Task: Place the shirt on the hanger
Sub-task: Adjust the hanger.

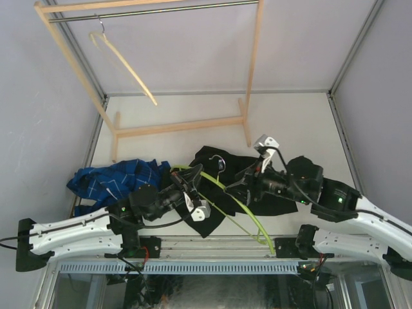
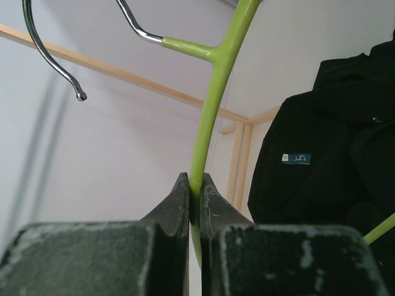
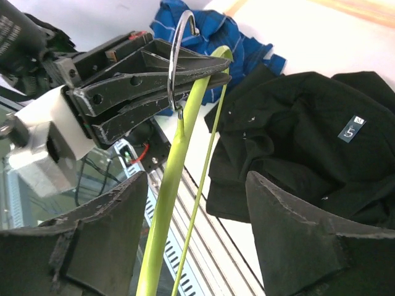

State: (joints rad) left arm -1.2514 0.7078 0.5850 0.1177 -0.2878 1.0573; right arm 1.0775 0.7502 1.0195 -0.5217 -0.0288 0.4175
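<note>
The lime-green hanger (image 1: 225, 193) runs slantwise over the black shirt (image 1: 215, 164), which lies crumpled on the table. My left gripper (image 1: 188, 181) is shut on one arm of the hanger (image 2: 203, 135); the silver hook (image 2: 52, 58) shows above the jaws. The shirt (image 2: 327, 160) and its label (image 2: 296, 159) lie to the right in that view. My right gripper (image 3: 197, 209) is open, its fingers (image 3: 296, 228) straddling the hanger's arm (image 3: 170, 191) without touching it. The shirt (image 3: 296, 135) lies behind the hanger there.
A blue plaid shirt (image 1: 116, 180) lies bunched at the left of the table. A wooden clothes rack (image 1: 180, 125) stands at the back, with a cream hanger (image 1: 122, 61) on its rail. The table's metal front edge (image 1: 212, 248) is just beneath the hanger's lower end.
</note>
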